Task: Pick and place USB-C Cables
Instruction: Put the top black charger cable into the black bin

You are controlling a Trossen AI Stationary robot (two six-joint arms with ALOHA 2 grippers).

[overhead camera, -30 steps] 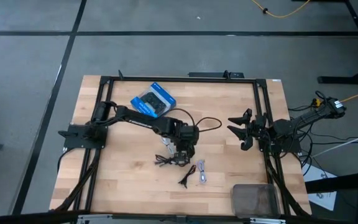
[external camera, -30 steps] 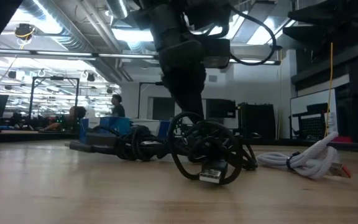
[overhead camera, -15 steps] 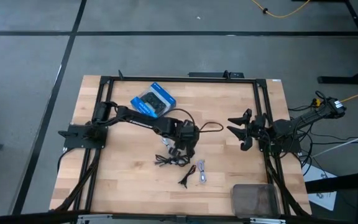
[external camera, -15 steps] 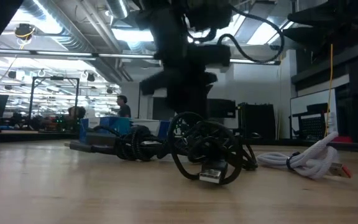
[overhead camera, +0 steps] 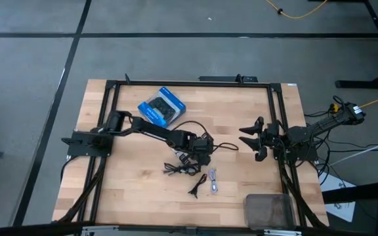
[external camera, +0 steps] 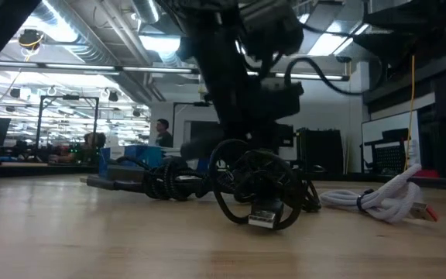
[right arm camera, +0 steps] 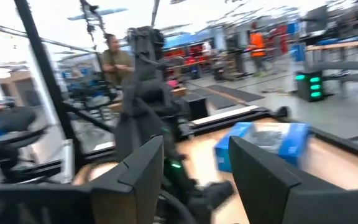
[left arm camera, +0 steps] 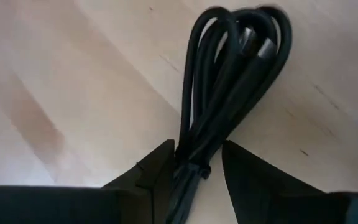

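Observation:
Three USB-C cable bundles lie on the wooden table near its middle. In the high view they are a black one (overhead camera: 181,168), another black one (overhead camera: 195,188) and a white-grey one (overhead camera: 212,182). The low view shows the near black bundle (external camera: 258,186) and the white-grey one (external camera: 385,203). My left gripper (overhead camera: 192,158) is open and low over the far black bundle. In the left wrist view its fingers (left arm camera: 196,148) stand on either side of that bundle (left arm camera: 229,81), near its tied end. My right gripper (overhead camera: 249,137) waits open at the right side. My left gripper comes from above with one finger (left arm camera: 160,165) on each side of the black bundle's tied end (left arm camera: 191,168). The bundle lies flat on the table. I cannot tell whether the fingers touch it.
The blue controller box (overhead camera: 162,108) lies toward the far left of the table. A dark see-through tray (overhead camera: 268,210) sits at the near right edge. A black frame (overhead camera: 189,83) runs round the table. A yellow cord (overhead camera: 294,10) lies on the floor beyond it.
My left gripper has come down toward the black cable bundle, and its wrist has shifted a little toward the table's right. The cables have stayed where they were.

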